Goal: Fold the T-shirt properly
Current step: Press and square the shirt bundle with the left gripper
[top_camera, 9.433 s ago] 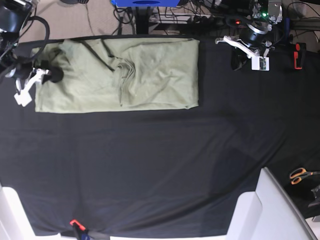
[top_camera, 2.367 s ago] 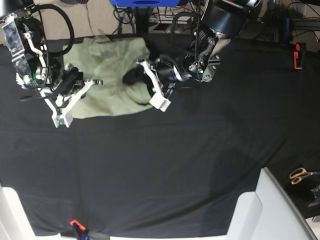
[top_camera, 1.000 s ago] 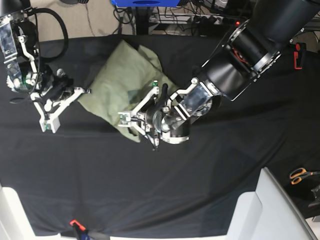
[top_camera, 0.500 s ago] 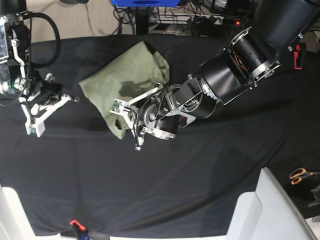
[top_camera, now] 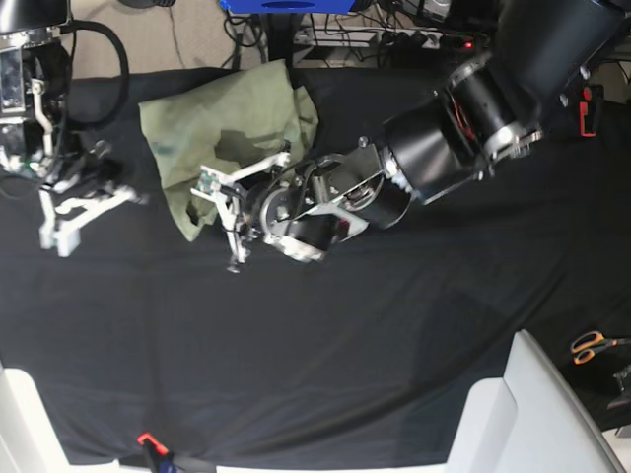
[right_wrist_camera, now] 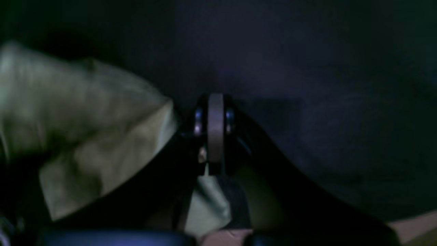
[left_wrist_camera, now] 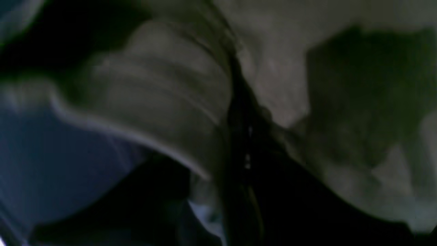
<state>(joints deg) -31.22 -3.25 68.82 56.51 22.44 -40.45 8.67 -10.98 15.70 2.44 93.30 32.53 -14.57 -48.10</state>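
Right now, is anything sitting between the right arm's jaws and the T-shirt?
Nothing visible. Only bare black table cloth separates the right gripper, its jaws shut and holding nothing, from the T-shirt. The left gripper is at the shirt's far edge.

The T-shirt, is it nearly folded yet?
Partly. The T-shirt is already doubled into a smaller bundle, but it sits crooked and bunched on the black cloth. Right now the left hand pinches its lower edge, with cloth gathered between the fingers in the left wrist view. The right hand is shut and off the shirt. Squaring and flattening remain.
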